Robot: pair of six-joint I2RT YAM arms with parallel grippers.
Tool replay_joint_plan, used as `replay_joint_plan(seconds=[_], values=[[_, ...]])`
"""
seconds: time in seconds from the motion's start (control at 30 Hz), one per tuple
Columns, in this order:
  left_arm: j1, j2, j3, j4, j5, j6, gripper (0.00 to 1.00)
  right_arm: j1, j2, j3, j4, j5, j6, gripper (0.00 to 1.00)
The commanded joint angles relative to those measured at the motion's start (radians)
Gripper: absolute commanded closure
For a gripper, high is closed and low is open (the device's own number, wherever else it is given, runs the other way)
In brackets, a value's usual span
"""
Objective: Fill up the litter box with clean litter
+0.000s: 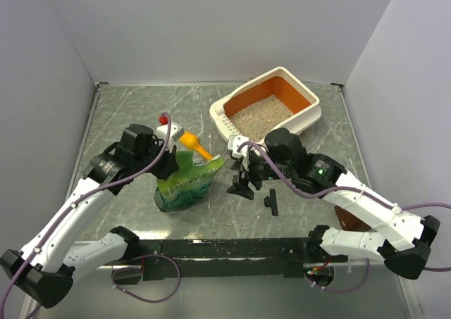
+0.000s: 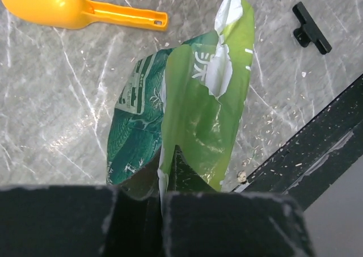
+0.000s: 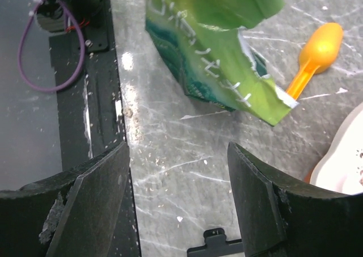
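Clamping the green bag [image 1: 187,185] on marbled table [image 1: 127,115] are left jaws; right jaws gape.

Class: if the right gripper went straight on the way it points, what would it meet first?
Most likely the green bag, ahead of the open right gripper; the bare table lies beyond. Depth is unclear, so the table could come first.
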Motion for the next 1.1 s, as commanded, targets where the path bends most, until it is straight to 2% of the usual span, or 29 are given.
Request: replay_joint_plan(seconds=[0.0,0.1,0.2,0.27,0.4,0.5,0.7,0.93,1.07], values=[[-0.013,-0.088,-0.033,0.097,-0.033,0.009,0.99,-0.002,-0.014,0.008,0.111,0.095,0.064,0.23],[-0.019,-0.285,-0.148,0.318,-0.017,0.031,0.99,-0.016,0.038,0.056,0.123,0.156,0.088,0.23],[-0.017,-0.384,-0.192,0.415,0.018,0.089,0.99,-0.043,0.09,0.114,0.137,0.164,0.091,0.24],[-0.019,-0.36,-0.173,0.394,0.088,0.144,1.0,-0.069,0.115,0.127,0.167,0.155,0.07,0.25],[-0.019,-0.323,-0.173,0.382,0.252,0.235,0.99,-0.118,0.167,0.186,0.146,0.037,-0.031,0.27],[-0.019,-0.328,-0.205,0.4,0.344,0.279,0.99,-0.125,0.218,0.266,0.018,-0.056,-0.129,0.29],[-0.019,-0.363,-0.251,0.409,0.392,0.319,0.99,-0.125,0.33,0.407,-0.182,-0.095,-0.267,0.29],[-0.028,-0.43,-0.259,0.419,0.372,0.325,0.99,-0.123,0.44,0.472,-0.227,-0.086,-0.341,0.24],[-0.052,-0.437,-0.264,0.417,0.346,0.327,1.0,-0.117,0.479,0.476,-0.191,-0.104,-0.344,0.21]])
